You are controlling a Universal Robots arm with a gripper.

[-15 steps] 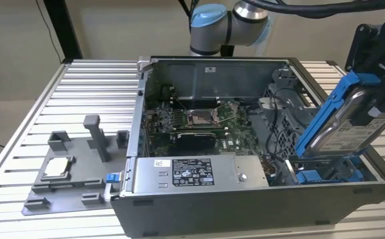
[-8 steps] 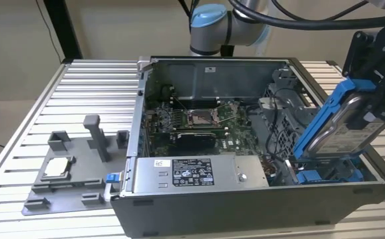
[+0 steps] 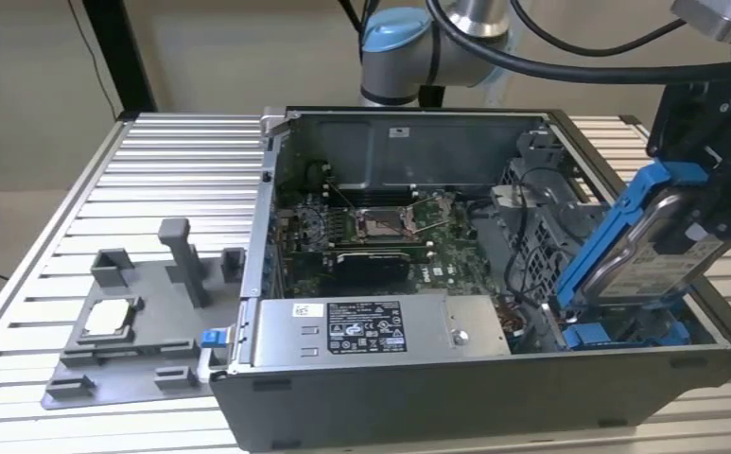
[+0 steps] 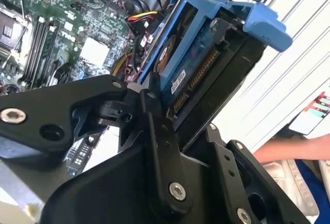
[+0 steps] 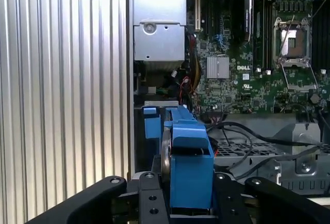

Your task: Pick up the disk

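The disk (image 3: 649, 255), a silver metal drive in a bright blue carrier frame, hangs tilted above the open computer case at the exterior view's right, its lower end still just inside the case's corner. My gripper (image 3: 700, 222) is shut on its upper part. In the second wrist view the black fingers (image 4: 154, 126) clamp the disk (image 4: 191, 74) from both sides, and its connector edge and a label show. In the first wrist view the blue carrier (image 5: 188, 167) sits between the black links of my gripper (image 5: 188, 203).
The open case (image 3: 264, 284) holds a long grey power-supply box (image 3: 365, 326), a motherboard with a CPU socket (image 3: 378, 222) and loose cables. A grey fixture tray (image 3: 126, 322) with a small silver chip (image 3: 107, 317) lies on the slatted table. A person's arm (image 4: 294, 149) is nearby.
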